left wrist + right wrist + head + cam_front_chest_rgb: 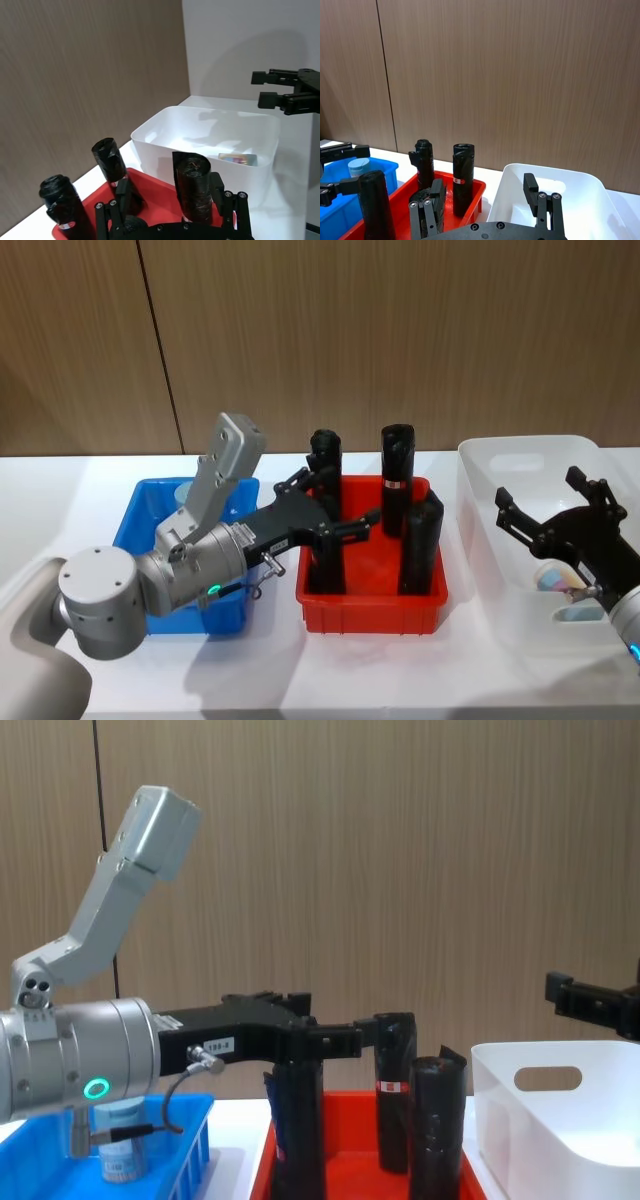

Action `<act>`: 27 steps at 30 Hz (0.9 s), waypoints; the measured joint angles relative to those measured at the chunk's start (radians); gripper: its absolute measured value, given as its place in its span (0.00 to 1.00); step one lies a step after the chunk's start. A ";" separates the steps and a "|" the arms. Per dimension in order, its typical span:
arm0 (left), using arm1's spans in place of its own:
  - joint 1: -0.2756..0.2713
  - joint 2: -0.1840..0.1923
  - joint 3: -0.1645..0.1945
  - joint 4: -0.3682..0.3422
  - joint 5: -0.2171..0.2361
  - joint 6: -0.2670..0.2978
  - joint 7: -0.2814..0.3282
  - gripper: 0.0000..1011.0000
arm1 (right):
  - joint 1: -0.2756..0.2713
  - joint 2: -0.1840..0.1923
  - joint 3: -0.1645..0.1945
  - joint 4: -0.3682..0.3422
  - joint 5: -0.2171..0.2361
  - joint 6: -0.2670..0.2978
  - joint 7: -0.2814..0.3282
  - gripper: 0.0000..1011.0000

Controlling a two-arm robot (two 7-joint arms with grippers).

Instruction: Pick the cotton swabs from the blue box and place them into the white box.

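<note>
Behind the white table (70, 502) (blue box (135, 517) on it) rises a wood-panelled wall (400, 330).

Small white sticker (218, 1046) on left tool (330, 1020), digits illegible

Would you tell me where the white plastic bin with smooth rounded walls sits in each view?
Head: white plastic bin, far right.
Left wrist: bin beyond the red plastic tray.
Right wrist: bin beside that tray.
Chest: bin, lower right corner.
Shared landmark: the tray's black wrapped rolls.
</note>
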 joint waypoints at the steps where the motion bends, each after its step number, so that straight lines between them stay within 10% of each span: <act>1: 0.008 0.001 0.001 -0.012 0.006 0.000 0.021 0.99 | 0.000 0.000 0.000 0.000 0.000 0.000 0.000 0.99; 27: 0.118 0.011 0.019 -0.200 0.109 0.002 0.361 0.99 | 0.000 0.000 0.000 0.000 0.000 0.000 0.000 0.99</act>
